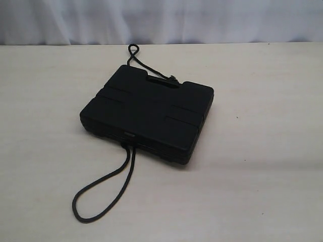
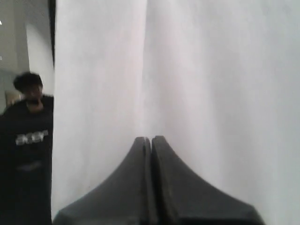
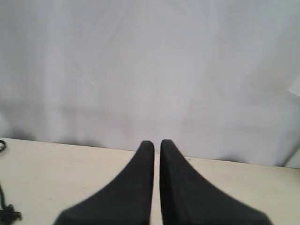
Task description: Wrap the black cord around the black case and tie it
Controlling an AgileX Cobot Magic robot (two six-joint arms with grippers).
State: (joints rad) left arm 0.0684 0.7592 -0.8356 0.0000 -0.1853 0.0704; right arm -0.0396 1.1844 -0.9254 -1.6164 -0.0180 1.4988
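The black case point(image 1: 147, 113) lies flat in the middle of the table, its handle cut-out on the far edge. The black cord point(image 1: 103, 186) runs under it: a long loop comes out at the near edge and curls toward the front left, and a small loop point(image 1: 133, 50) with a knotted bit shows beyond the far edge. Neither gripper appears in the exterior view. My left gripper point(image 2: 151, 138) is shut on nothing and faces a white curtain. My right gripper point(image 3: 157, 142) is shut, empty, above the table near the curtain; a piece of cord point(image 3: 5, 213) shows at that view's edge.
The pale table point(image 1: 262, 151) spreads wide on all sides of the case. A white curtain point(image 1: 202, 20) hangs along its far edge. A person in a dark shirt point(image 2: 26, 154) stands beside the curtain in the left wrist view.
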